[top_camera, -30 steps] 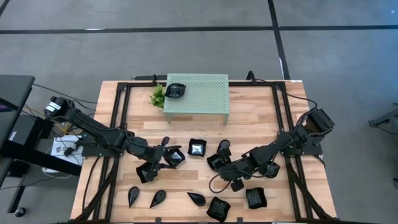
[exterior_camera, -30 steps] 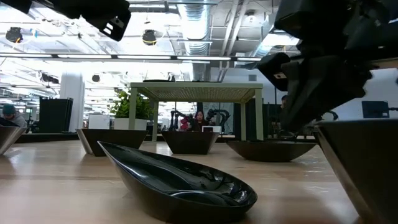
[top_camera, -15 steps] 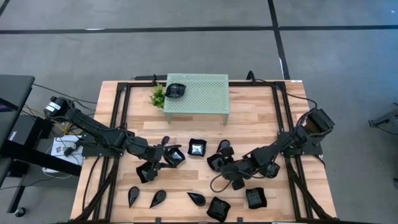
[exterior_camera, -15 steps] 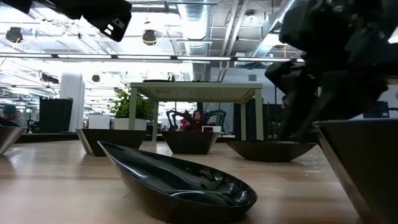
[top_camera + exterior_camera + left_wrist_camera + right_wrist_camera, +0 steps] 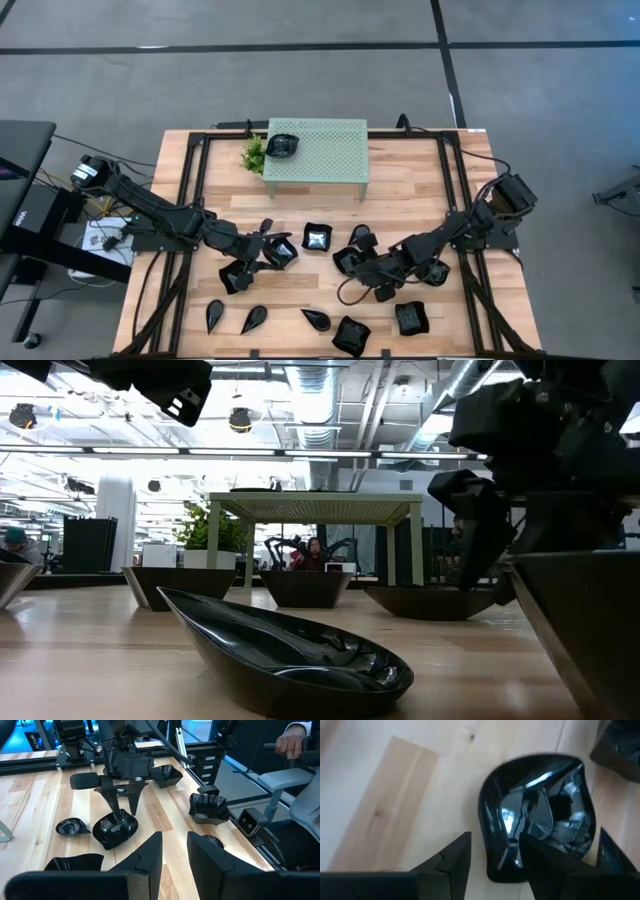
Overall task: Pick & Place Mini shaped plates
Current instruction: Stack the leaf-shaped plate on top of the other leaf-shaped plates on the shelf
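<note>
Task barely begun: one mini plate point(image 5: 283, 146) sits on the mint-green stand point(image 5: 330, 150), the others strewn across the surface point(image 5: 400, 200); my right pincer point(image 5: 126, 805) straddles a roundish plate point(image 5: 116, 828) with parted fingers, my left pincer point(image 5: 272, 243) waits, slightly parted and empty

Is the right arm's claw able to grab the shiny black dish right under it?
Probably yes. The right gripper hangs open just over the roundish black dish, one finger above its bowl and one outside the rim, with nothing between them.
</note>
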